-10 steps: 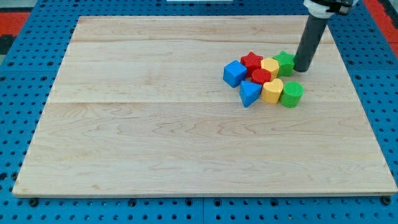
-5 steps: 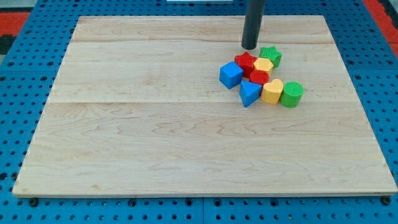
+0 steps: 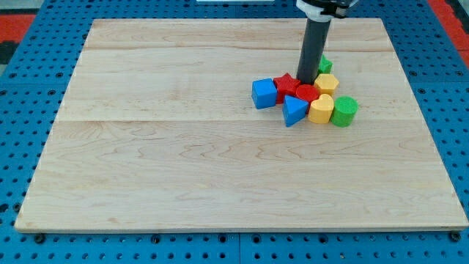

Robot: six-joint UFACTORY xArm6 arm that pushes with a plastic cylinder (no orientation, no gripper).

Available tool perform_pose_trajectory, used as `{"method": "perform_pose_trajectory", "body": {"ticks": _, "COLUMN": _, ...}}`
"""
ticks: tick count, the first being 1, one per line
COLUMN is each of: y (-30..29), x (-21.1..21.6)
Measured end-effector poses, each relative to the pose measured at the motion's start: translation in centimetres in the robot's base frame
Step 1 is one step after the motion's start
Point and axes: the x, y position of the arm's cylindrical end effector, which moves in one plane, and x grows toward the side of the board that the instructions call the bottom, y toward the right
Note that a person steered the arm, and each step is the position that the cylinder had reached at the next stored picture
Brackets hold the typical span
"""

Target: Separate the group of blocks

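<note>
My tip (image 3: pixel 307 82) stands inside the cluster of blocks on the wooden board (image 3: pixel 183 147), between the red star (image 3: pixel 285 83) on its left and the yellow hexagon (image 3: pixel 327 82) on its right. A green star (image 3: pixel 325 65) is partly hidden behind the rod. A red block (image 3: pixel 307 93) lies just below the tip. The blue cube (image 3: pixel 264 93) sits at the cluster's left, against the red star. The blue triangle (image 3: pixel 294 110), yellow heart (image 3: pixel 320 109) and green cylinder (image 3: pixel 344 111) form the lower row.
The board lies on a blue pegboard surface (image 3: pixel 29 110). Red pegboard shows at the view's top corners (image 3: pixel 15 22). The cluster sits in the board's upper right part, near its right edge (image 3: pixel 421 95).
My tip moved from behind the cluster into it. The red star and blue cube slid left, the yellow hexagon moved right, and the green star is now partly hidden.
</note>
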Motion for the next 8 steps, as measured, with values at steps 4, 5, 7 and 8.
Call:
{"method": "perform_pose_trajectory", "body": {"ticks": 4, "y": -0.1, "x": 10.3}}
{"method": "perform_pose_trajectory", "body": {"ticks": 5, "y": 0.4, "x": 12.1}}
{"method": "perform_pose_trajectory", "body": {"ticks": 7, "y": 4.3, "x": 15.7}}
{"method": "perform_pose_trajectory", "body": {"ticks": 8, "y": 9.8, "x": 13.0}}
